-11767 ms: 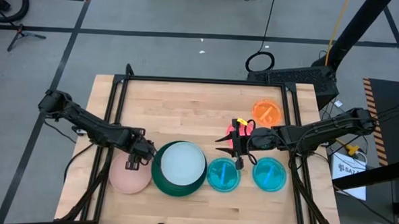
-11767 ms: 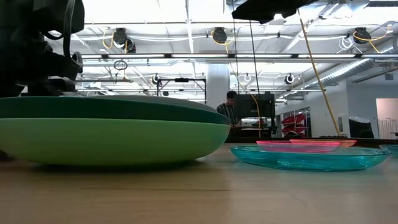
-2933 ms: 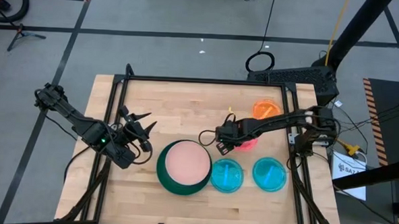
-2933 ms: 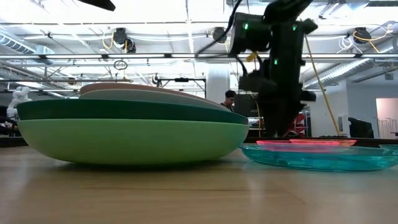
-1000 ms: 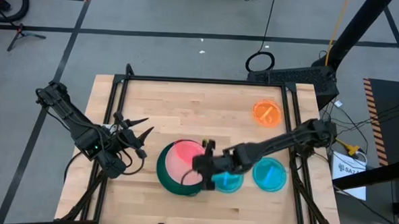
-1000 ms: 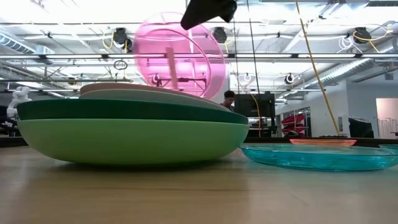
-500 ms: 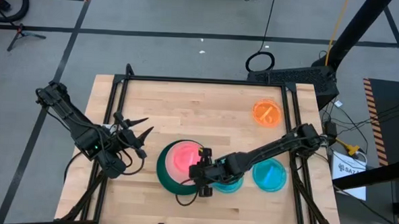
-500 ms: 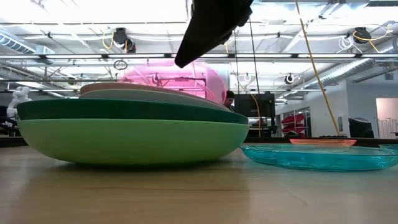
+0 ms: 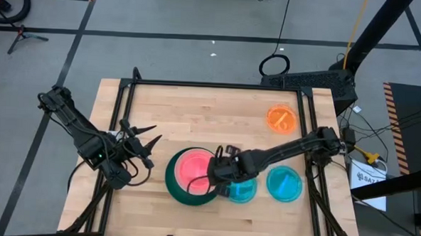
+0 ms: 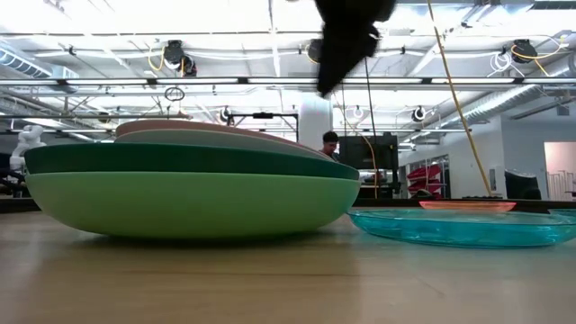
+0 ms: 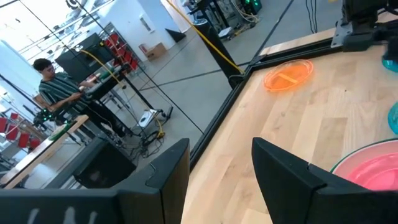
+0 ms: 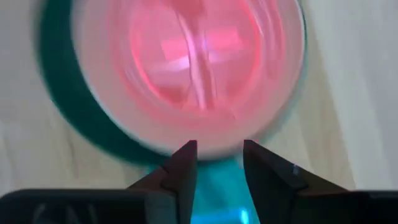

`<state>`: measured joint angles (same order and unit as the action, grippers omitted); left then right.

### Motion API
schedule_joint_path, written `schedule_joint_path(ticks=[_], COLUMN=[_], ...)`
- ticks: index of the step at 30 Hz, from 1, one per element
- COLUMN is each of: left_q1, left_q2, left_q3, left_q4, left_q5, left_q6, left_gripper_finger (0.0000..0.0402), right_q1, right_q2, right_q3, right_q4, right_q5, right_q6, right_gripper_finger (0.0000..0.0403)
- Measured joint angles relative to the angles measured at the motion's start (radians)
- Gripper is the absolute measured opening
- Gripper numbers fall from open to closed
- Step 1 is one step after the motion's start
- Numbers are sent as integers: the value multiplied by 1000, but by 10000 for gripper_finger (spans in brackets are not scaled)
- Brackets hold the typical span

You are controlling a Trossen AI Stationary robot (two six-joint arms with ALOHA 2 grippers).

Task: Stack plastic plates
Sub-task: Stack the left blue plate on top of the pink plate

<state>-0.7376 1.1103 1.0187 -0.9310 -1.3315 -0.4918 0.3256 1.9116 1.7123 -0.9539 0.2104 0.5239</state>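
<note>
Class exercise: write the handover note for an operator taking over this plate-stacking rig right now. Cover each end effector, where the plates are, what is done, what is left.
Right end effector: open, empty, over the stack's right edge.
Left end effector: open, empty, waiting left of the stack.
Stack: hot pink plate now on top, dark green plate showing as its rim.
Done: hot pink plate placed.
Left: two translucent blue plates right of the stack, one partly under the right arm, and the bright orange plate at the far right.

Plate stack (image 9: 191, 175) left — two plates (image 9: 287, 184) right, one (image 9: 282, 118) behind.
</note>
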Motion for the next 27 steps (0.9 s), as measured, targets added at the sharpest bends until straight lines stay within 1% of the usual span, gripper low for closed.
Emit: schedule_joint_path(ticks=[3,6,9,12,13,16,21,23,25,27], left_q1=[0,-4,-4,-4,-4,-4,-4,-4,-1,5], left_q2=[0,0,0,0,0,0,0,0,0,0], left_q3=[0,0,0,0,0,0,0,0,0,0], left_q4=[0,0,0,0,0,1,1,1,1,1], left_q5=[0,6,25,31,30,31,31,31,31,29], left_q6=[5,-2,-16,-20,-20,-22,-50,-54,-53,-53], left_gripper_finger=[179,179,179,179,179,179,179,179,179,179], right_q1=[-15,-4,11,15,16,16,-8,-19,-31,-43], right_q2=[-1,-1,-26,-94,-123,-214,-382,-439,-490,-527], right_q3=[-5,-30,-70,-133,-164,-287,-573,-694,-808,-904], right_q4=[-96,-141,-123,-69,-41,67,297,391,496,597], right_q5=[-78,-85,-85,-74,-49,3,24,25,15,-31], right_q6=[29,-17,-64,-98,-110,-139,-141,-111,-45,21], right_gripper_finger=[125,125,125,125,125,125,125,125,125,126])
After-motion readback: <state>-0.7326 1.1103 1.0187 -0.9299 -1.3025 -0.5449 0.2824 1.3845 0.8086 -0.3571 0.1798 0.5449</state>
